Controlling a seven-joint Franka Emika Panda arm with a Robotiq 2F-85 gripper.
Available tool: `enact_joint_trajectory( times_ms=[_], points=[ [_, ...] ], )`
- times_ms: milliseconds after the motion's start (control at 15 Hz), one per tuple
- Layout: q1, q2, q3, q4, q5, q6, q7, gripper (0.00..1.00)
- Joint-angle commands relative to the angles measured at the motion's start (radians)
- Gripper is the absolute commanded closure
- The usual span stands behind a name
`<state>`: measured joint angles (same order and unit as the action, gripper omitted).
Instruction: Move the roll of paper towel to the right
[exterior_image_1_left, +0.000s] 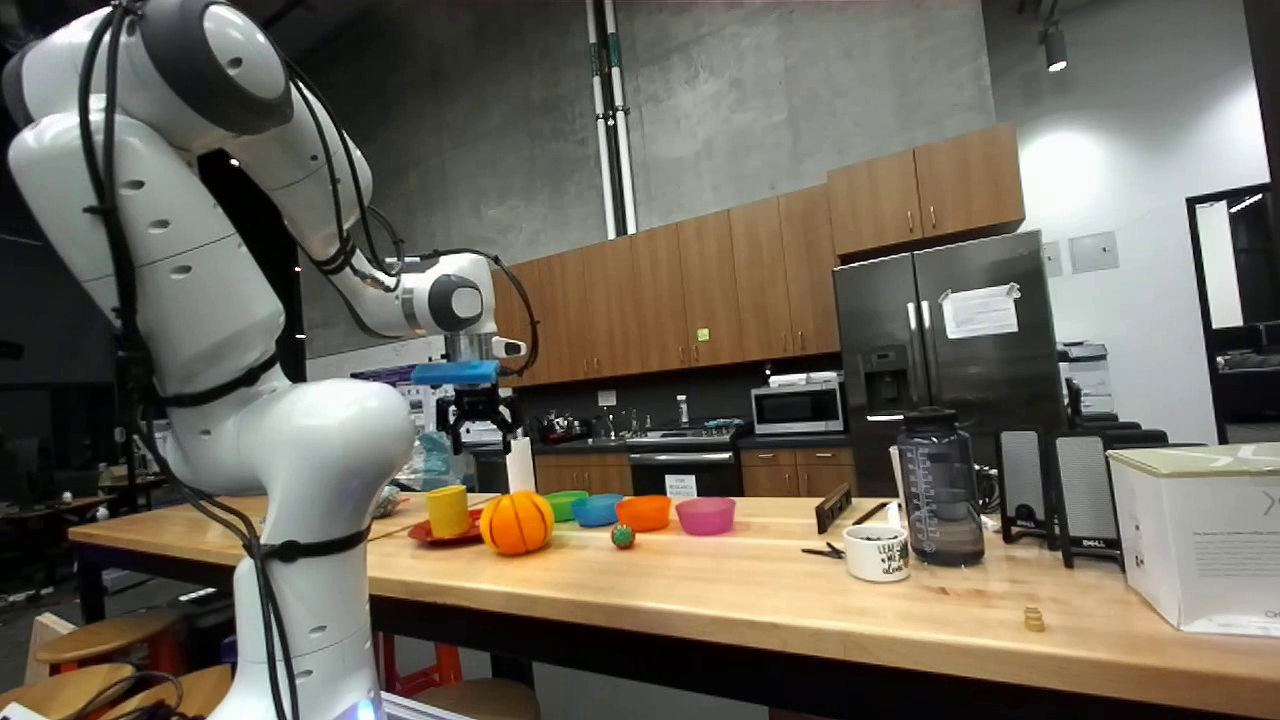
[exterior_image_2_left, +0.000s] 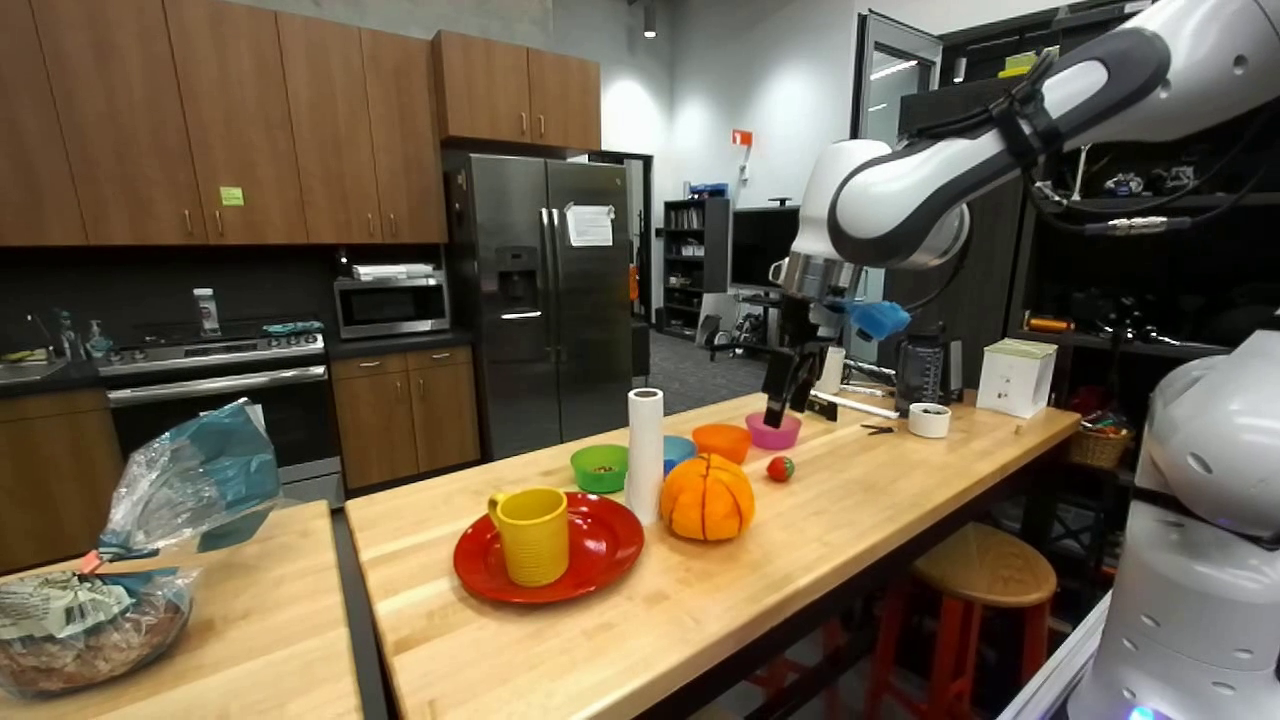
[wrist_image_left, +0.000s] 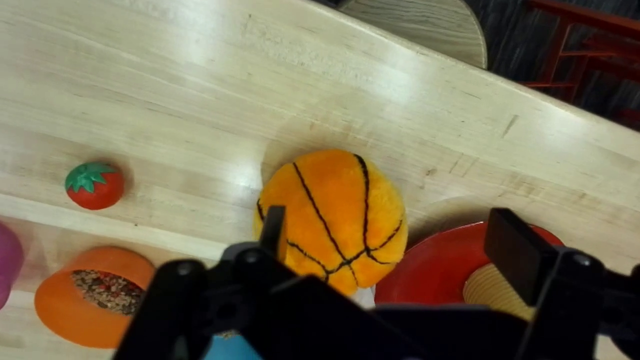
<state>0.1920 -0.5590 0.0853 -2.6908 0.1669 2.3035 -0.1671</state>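
In an exterior view, the slim white paper towel roll (exterior_image_2_left: 645, 455) stands upright at ten o'clock from the round orange plush ball (exterior_image_2_left: 707, 500), just beside it. The black jaws hang wide apart, holding nothing. Likely nothing is done: gripping, moving right and releasing seem ahead.

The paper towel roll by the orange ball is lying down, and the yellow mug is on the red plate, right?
Not quite: the paper towel roll by the orange ball isn't lying down; it stands upright, as seen in both exterior views. The yellow mug is on the red plate, as you said.
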Motion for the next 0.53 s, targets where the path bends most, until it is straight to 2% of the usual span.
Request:
enact_joint_trajectory(
  times_ms=[0, 467],
  points=[
    [0.042, 0.056, 0.012, -0.038, 0.02, 0.135, 0.011, 0.0],
    [0.114, 0.175, 0.041, -0.023, 0.016, 0.371, 0.011, 0.0]
  ],
)
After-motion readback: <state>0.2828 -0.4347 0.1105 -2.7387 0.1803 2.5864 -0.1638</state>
